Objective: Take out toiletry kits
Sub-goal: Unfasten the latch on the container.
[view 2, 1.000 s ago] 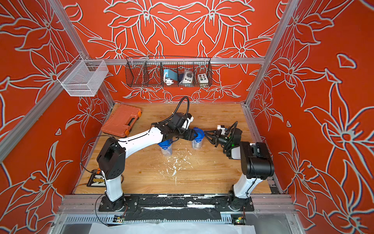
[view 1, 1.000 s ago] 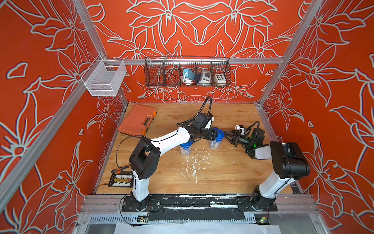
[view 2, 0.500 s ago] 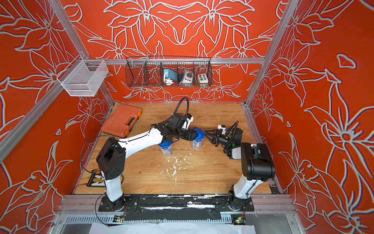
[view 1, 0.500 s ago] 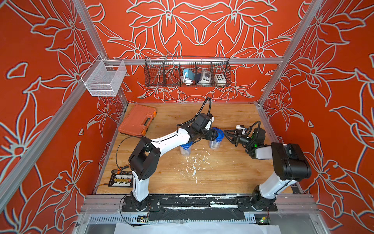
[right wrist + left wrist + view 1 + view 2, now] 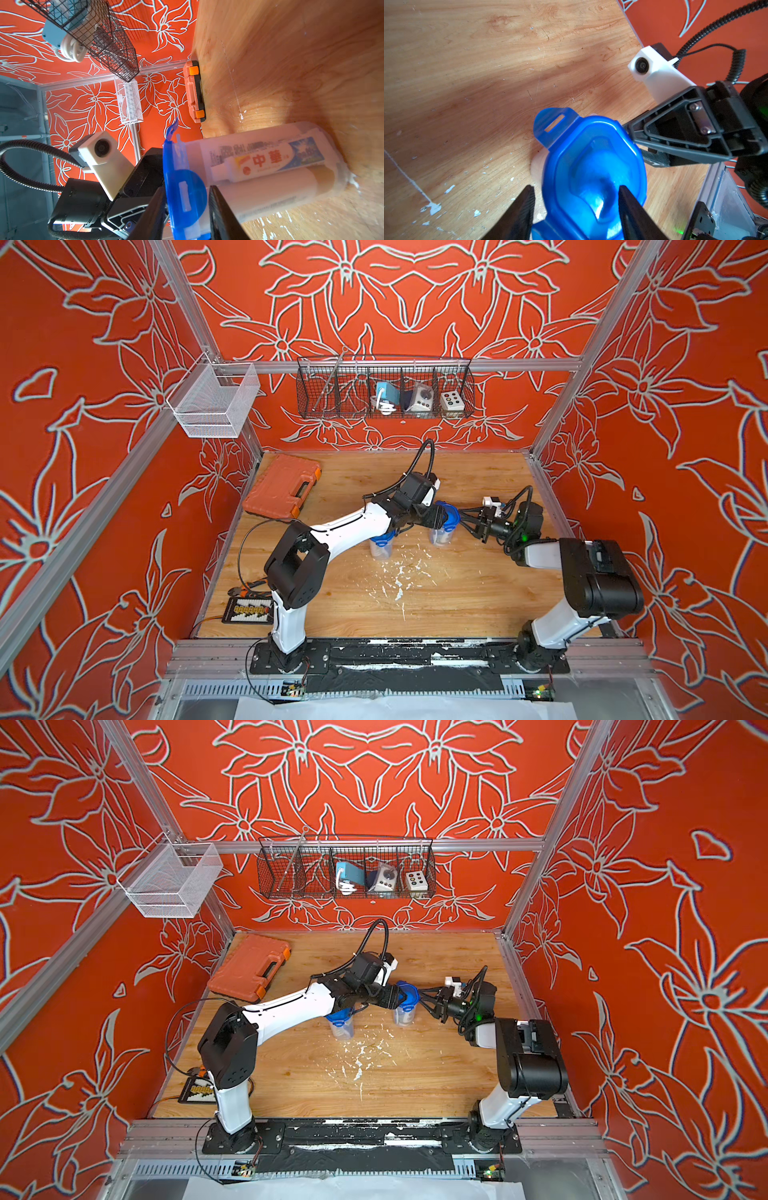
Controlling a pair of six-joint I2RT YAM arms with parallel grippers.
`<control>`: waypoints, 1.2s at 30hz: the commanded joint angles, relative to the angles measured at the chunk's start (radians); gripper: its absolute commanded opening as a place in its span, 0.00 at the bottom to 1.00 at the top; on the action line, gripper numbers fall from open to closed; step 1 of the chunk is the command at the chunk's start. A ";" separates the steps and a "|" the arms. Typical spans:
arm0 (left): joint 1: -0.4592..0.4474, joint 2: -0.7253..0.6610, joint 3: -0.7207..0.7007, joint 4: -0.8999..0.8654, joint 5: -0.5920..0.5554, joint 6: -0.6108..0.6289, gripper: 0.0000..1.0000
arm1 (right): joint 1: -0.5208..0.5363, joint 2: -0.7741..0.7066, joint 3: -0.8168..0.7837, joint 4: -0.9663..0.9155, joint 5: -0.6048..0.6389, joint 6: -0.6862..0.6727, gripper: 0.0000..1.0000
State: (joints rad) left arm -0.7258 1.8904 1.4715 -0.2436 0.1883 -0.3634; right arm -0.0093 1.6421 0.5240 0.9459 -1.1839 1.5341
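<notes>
- An orange tool case (image 5: 282,485) lay at the far left of the worktop (image 5: 457,593).
- A blue-lidded clear jar (image 5: 381,545) stood under the left forearm, and its contents could not be made out.
- The left end effector (image 5: 575,193) hung over the blue lid (image 5: 591,166) of a second jar (image 5: 441,533). Its fingers were narrowly apart, and I could not tell whether they gripped.
- Inside that jar sat a toiletry kit: a toothpaste tube (image 5: 270,160) against a white tube (image 5: 270,191).
- The right end effector (image 5: 187,188) narrowly flanked a lid tab (image 5: 182,187), and I could not tell whether it gripped.

Bright even light, soft shadows on table (image 5: 478,597), bowed edges, near blue lid (image 5: 591,172) blurred, glaring
</notes>
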 commanded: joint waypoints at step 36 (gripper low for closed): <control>-0.001 0.020 0.182 -0.257 0.029 -0.057 0.76 | -0.015 -0.342 0.310 -1.389 0.327 -0.849 0.40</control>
State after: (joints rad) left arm -0.7273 1.9106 1.6070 -0.4442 0.1890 -0.4061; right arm -0.0216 1.2903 0.8497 -0.2192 -0.9131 0.8352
